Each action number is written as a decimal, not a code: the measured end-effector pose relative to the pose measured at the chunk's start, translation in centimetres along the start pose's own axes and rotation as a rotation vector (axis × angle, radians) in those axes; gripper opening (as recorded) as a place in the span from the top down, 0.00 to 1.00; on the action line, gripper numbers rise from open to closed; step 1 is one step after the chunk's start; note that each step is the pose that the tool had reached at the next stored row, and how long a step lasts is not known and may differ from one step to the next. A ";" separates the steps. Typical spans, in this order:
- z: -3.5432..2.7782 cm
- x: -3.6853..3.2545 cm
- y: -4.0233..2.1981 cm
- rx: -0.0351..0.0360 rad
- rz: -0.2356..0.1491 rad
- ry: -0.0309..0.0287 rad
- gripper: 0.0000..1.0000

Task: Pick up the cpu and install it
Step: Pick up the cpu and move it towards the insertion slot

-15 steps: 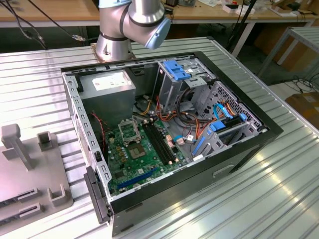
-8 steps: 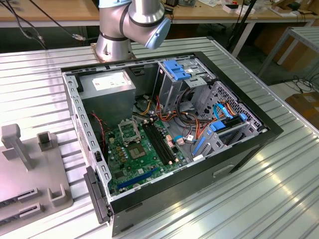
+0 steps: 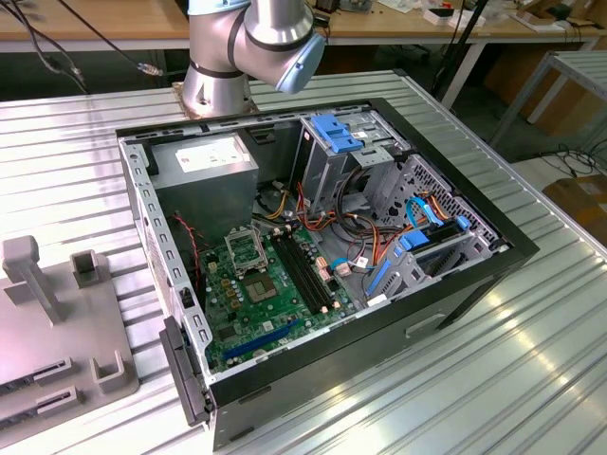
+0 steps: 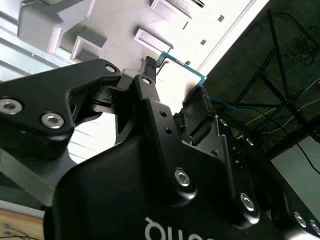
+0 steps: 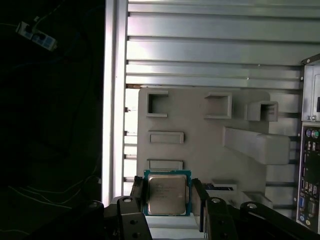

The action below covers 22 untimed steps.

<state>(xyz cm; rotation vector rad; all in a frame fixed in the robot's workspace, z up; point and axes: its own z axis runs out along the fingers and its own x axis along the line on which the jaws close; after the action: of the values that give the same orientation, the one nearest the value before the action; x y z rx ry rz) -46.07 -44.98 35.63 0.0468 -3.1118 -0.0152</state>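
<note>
A: Arm pose?
B: The arm shows a bent silver joint with a blue cap in the exterior view.
A: And the gripper?
B: Clamped. Black fingers pinch the cpu by two opposite edges.

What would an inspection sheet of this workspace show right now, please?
Surface: ribbed metal table bearing an open computer case and a grey holder tray.
Job's things: cpu gripped by its edges, seen against the grey tray in the first wrist view; socket on the green board inside the case.
Clutter: nothing seen.
Grippers: hand shut on the cpu.
Cables: red, orange and blue wires inside the case.
Surroundings: wooden workbench behind the table.
</note>
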 end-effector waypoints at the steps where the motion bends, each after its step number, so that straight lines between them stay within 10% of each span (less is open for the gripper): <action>1: -0.03 0.00 0.00 -0.0001 0.000 0.0001 0.53; 22: -0.70 0.00 0.00 0.0000 0.000 0.0032 0.53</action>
<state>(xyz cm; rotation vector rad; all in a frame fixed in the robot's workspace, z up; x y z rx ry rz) -46.05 -44.98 36.33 0.0467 -3.1086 -0.0151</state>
